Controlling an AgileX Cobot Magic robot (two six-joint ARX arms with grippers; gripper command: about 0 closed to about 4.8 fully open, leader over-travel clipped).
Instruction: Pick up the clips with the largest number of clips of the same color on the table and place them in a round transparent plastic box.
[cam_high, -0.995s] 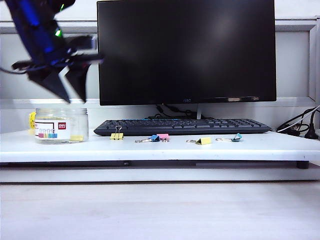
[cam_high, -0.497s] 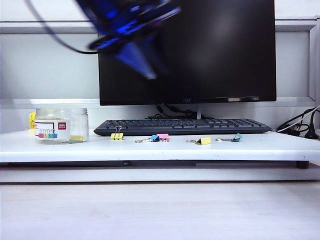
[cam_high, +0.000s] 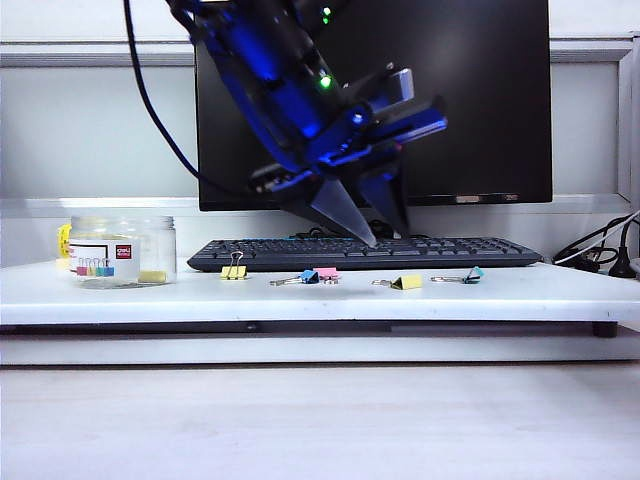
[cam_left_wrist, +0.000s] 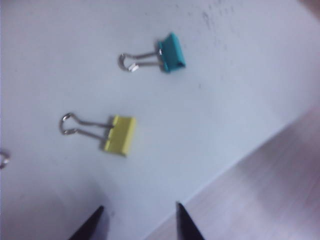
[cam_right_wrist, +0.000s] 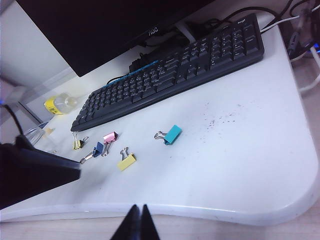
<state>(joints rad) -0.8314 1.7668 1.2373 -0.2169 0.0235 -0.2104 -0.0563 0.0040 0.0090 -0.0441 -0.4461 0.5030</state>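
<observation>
One yellow clip (cam_high: 408, 283) lies on the white table in front of the keyboard, and it also shows in the left wrist view as the yellow clip (cam_left_wrist: 120, 135). A second yellow clip (cam_high: 234, 271) stands further left. A third yellow piece (cam_high: 153, 276) lies inside the round transparent plastic box (cam_high: 123, 250) at the far left. My left gripper (cam_high: 385, 237) hangs a little above the table, just left of the first clip. Its jaws stand open and empty at the left gripper (cam_left_wrist: 139, 206). My right gripper (cam_right_wrist: 137, 206) is shut and empty over the table's front edge.
A teal clip (cam_high: 474, 274) lies right of the yellow one, and a blue clip (cam_high: 310, 276) and a pink clip (cam_high: 327, 272) lie left of it. A black keyboard (cam_high: 365, 252) and a monitor (cam_high: 470, 100) stand behind. Cables (cam_high: 600, 255) run at the far right.
My left arm has swung from above the jar to the right and come down over the middle of the table. The clips, the jar and the right arm have not moved.
</observation>
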